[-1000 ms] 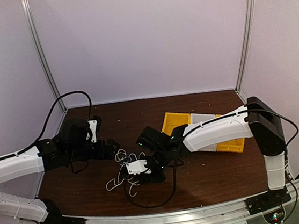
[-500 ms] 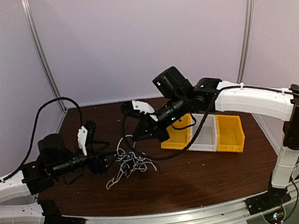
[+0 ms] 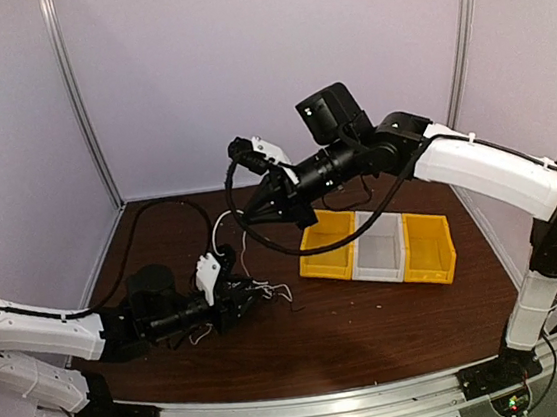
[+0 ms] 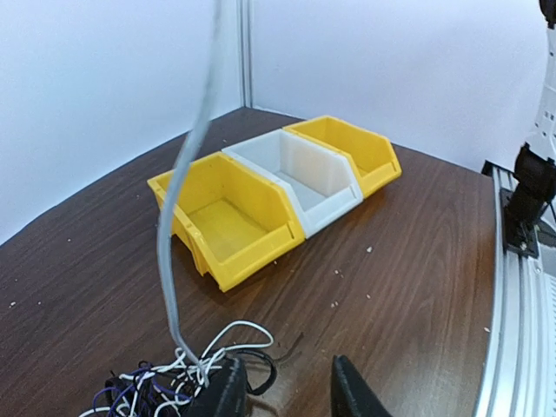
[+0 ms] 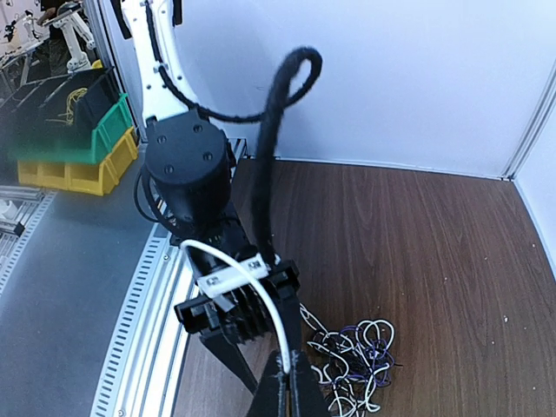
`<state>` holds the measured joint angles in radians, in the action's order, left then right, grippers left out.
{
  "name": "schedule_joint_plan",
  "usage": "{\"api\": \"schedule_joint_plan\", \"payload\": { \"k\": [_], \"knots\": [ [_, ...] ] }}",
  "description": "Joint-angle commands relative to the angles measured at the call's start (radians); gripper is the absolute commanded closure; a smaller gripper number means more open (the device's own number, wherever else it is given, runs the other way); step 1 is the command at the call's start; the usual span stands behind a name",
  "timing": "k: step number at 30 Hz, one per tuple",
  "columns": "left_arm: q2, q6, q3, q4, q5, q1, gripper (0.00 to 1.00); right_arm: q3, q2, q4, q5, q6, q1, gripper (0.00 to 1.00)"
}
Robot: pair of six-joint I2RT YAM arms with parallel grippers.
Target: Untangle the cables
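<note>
White cable (image 5: 252,282) pinched, no readable writing

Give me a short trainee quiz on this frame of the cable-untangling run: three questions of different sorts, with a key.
1. True or false: the right gripper is shut on a white cable and holds it high above the table.
2. Where is the cable clump?
A. Hanging clear of the wood
B. Lying on the wood next to the left gripper
C. Draped over the front rail
3. Fill the gap: the middle bin, between the two yellow bins, is ____ in colour.

Key: 1 true; 2 B; 3 white.
</note>
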<state>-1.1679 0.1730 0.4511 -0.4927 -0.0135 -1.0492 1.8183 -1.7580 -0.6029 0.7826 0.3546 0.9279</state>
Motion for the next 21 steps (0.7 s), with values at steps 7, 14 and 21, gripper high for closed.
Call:
{"api": "schedule_joint_plan", "payload": {
  "k": [7,14,21],
  "knots": [
    [-0.287,-0.069,0.024,-0.511,-0.217,-0.008,0.74,0.144,0.041,-0.059,0.067,-0.004,0.001,1.00],
    [-0.397,-0.039,0.028,-0.530,-0.288,-0.005,0.75,0.354,0.057,-0.115,0.120,0.044,-0.055,1.00],
    [-0.448,0.086,-0.036,-0.535,-0.300,0.054,0.75,0.457,0.100,-0.091,0.206,-0.008,-0.168,1.00]
  ]
}}
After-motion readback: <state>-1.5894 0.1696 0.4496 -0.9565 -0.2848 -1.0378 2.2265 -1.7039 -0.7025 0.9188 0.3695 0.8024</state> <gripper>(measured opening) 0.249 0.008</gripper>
